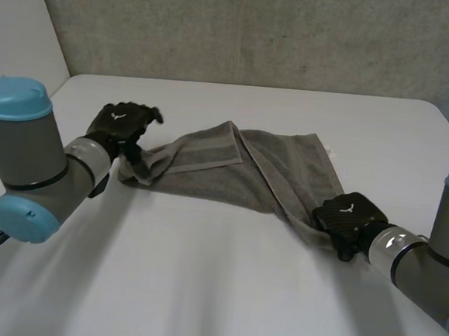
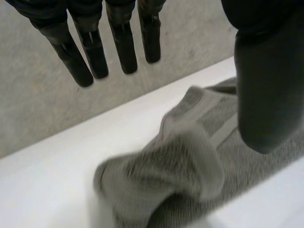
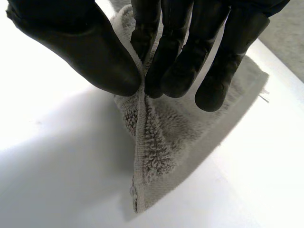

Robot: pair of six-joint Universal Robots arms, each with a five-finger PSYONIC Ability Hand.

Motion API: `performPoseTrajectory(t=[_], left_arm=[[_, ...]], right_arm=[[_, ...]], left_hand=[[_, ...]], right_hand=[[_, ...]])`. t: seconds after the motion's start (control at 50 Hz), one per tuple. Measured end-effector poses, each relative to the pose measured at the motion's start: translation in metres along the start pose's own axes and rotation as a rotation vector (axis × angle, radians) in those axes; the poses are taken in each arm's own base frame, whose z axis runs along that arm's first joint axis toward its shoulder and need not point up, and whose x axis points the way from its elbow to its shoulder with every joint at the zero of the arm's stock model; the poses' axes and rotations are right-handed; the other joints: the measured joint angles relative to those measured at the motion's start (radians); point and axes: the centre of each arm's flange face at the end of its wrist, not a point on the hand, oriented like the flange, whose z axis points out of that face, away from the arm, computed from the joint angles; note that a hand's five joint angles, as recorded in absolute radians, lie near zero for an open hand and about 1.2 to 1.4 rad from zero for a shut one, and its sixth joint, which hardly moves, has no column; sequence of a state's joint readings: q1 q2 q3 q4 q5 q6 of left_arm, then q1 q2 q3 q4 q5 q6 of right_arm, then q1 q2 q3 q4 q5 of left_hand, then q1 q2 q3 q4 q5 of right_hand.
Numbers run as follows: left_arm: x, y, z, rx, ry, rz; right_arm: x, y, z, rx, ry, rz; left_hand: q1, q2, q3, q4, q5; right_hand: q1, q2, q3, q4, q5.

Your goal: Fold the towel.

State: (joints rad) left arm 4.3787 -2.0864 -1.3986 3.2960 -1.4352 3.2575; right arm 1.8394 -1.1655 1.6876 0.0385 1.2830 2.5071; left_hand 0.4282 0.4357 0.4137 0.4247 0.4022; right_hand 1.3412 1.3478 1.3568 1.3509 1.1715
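Towel [image 1: 240,169] lies rumpled and part-folded across the middle of the white worktop [image 1: 199,290] in the head view. The left hand [image 1: 123,125] is at its bunched end and the right hand [image 1: 345,216] at its near corner on the other side.

In the left wrist view the fingers [image 2: 90,52] are straight and well apart from the thumb [image 2: 266,95], holding nothing; the bunched end lies loose beneath them. If the right hand pulls, that free end would likely drag and skew the fold.

In the right wrist view the thumb and fingers [image 3: 171,71] pinch only the thin hem, a slight hold that could slip under tension.
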Motion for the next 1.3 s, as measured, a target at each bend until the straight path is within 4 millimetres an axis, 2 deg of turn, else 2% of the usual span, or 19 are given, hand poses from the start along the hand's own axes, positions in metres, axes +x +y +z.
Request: performPoseTrajectory(t=[0.14,0.32,0.42,0.56,0.7,0.86,0.96,1.08,1.2,1.3], left_arm=[[0.021,-0.005,0.018,0.033,0.079,0.049],[0.055,0.018,0.055,0.016,0.16,0.197],[0.061,0.031,0.069,0.007,0.159,0.278],[0.055,0.046,0.078,-0.027,0.114,0.355],[0.051,0.053,0.078,-0.058,0.08,0.417],[0.043,0.05,0.073,-0.077,0.039,0.442],[0.036,0.037,0.06,-0.08,0.027,0.434],[0.032,0.019,0.033,-0.096,0.039,0.427],[0.029,0.012,0.016,-0.117,0.065,0.423],[0.019,0.015,0.015,-0.135,0.07,0.418]], right_arm=[[0.008,0.003,-0.001,0.002,0.029,0.016],[0.004,0.008,-0.002,-0.009,0.016,0.023],[0.002,0.009,-0.002,-0.011,0.008,0.024],[0.0,0.01,-0.002,-0.013,0.0,0.024],[-0.002,0.011,-0.001,-0.015,-0.006,0.023],[-0.002,0.012,0.0,-0.019,-0.008,0.025],[-0.002,0.013,0.0,-0.02,-0.009,0.025],[-0.001,0.013,0.0,-0.02,-0.008,0.025],[-0.001,0.013,0.001,-0.02,-0.009,0.025],[-0.003,0.014,0.001,-0.023,-0.014,0.024]], left_hand=[[-0.048,-0.058,-0.052,-0.041,-0.06],[-0.048,-0.059,-0.055,-0.041,-0.061],[-0.048,-0.059,-0.055,-0.041,-0.059],[-0.048,-0.058,-0.052,-0.04,-0.044],[-0.003,-0.008,0.013,0.001,0.033],[0.022,0.012,0.037,0.025,0.056],[0.022,0.012,0.037,0.025,0.056],[0.022,0.012,0.037,0.025,0.056],[0.022,0.012,0.037,0.025,0.056],[0.029,0.015,0.045,0.026,0.062]], right_hand=[[0.0,0.0,0.0,0.0,0.0],[0.0,0.0,0.0,0.0,0.0],[0.0,0.0,0.0,0.0,0.0],[0.0,0.0,0.0,0.0,0.0],[0.0,0.0,0.0,0.0,0.0],[0.0,0.0,0.0,0.0,0.0],[0.0,0.0,0.0,0.0,0.0],[0.0,0.0,0.0,0.0,0.0],[0.0,0.0,0.0,0.0,0.0],[0.0,0.0,0.0,0.0,0.0]])
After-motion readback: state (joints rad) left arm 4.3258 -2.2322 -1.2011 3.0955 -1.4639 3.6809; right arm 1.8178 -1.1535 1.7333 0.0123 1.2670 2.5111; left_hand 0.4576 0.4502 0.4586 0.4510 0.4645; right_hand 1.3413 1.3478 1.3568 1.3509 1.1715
